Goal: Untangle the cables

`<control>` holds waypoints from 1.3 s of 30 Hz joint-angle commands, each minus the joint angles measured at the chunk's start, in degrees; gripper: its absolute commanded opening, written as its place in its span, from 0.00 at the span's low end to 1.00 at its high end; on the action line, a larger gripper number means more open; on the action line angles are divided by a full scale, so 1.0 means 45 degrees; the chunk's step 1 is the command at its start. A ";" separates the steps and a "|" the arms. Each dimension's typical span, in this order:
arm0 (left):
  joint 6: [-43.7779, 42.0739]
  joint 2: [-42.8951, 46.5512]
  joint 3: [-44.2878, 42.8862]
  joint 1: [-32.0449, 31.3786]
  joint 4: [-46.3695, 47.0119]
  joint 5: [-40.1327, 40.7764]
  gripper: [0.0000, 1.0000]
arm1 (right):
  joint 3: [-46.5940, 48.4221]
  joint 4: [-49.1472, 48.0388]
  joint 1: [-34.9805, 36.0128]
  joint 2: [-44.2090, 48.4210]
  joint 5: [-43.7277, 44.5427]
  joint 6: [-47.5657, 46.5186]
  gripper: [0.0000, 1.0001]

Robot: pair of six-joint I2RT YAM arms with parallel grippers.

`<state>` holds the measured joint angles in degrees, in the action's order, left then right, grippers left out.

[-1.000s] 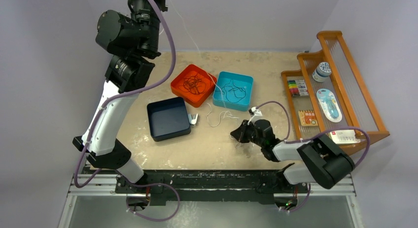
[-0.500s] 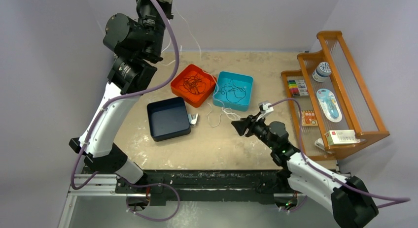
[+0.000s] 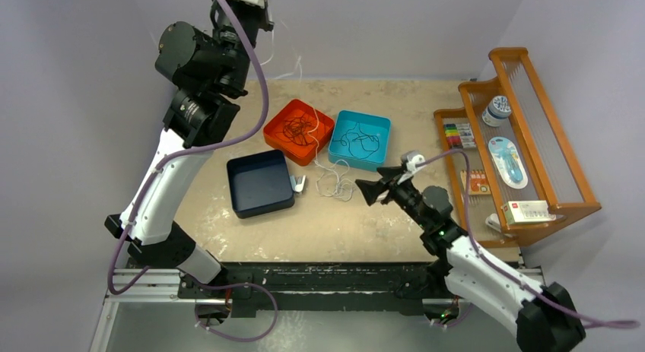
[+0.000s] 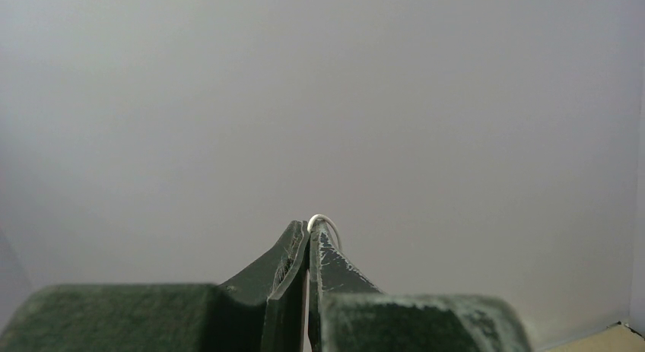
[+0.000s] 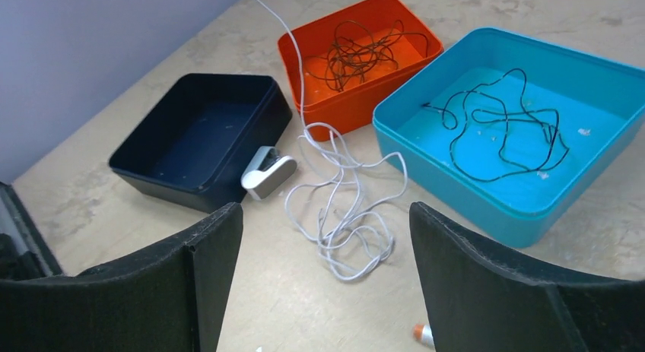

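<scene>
White cable (image 5: pixel 340 229) looks limp and light: our left gripper (image 4: pixel 308 229) pinches it shut, our empty right gripper (image 5: pixel 323 215) gapes; we'd take a loose loop.

Loose cable (image 5: pixel 338 215) lies on the table (image 3: pixel 327 230), right of the left tray (image 3: pixel 260 183), before the right tray (image 3: pixel 359 166).

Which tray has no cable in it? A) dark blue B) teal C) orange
A: the dark blue tray shows only its bare floor, while the orange tray holds a dark tangle and the teal tray holds a black cable.
</scene>
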<state>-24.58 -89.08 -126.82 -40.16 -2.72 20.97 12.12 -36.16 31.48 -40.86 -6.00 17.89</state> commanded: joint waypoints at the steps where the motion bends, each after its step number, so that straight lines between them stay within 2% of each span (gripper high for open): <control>1: 0.0348 0.0264 -0.0319 0.0049 0.0221 -0.0461 0.00 | 0.1886 -0.1452 0.0000 -0.2277 -0.0325 -0.1805 0.81; 10: 0.0617 0.0338 -0.0380 0.0041 0.0141 -0.0615 0.00 | 0.5199 -0.3424 -0.0023 -0.8382 -0.2474 -0.2459 0.76; 16: 0.0662 0.0492 -0.0436 0.0038 0.0061 -0.0627 0.00 | 0.7300 -0.4875 -0.0019 -1.1860 -0.4014 -0.1912 0.69; 22: 0.0720 0.0660 -0.0420 0.0048 -0.0047 -0.0627 0.00 | 0.8769 -0.5714 -0.0018 -1.3954 -0.4949 -0.0980 0.62; 27: 0.0808 0.0820 -0.0329 0.0049 -0.0050 -0.0617 0.00 | 0.9525 -0.6170 -0.0003 -1.4851 -0.5251 -0.0549 0.54; 31: 0.0971 0.1040 -0.0059 0.0041 0.0047 -0.0481 0.00 | 0.9860 -0.6131 -0.0009 -1.5031 -0.5122 0.0092 0.30; 35: 0.1563 0.1597 0.0786 0.0048 0.0311 0.0125 0.00 | 0.9113 -0.5857 -0.0017 -1.3789 -0.4023 -0.0426 0.10; 39: 0.2627 0.2916 0.2951 0.0040 0.1101 0.0660 0.00 | 0.8664 -0.4231 -0.0023 -1.1380 -0.2465 -0.1910 0.00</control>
<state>-18.28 -81.54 -119.70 -40.16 -2.94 20.80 51.81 -57.34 31.48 -103.81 -24.16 15.31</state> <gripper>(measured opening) 0.012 0.029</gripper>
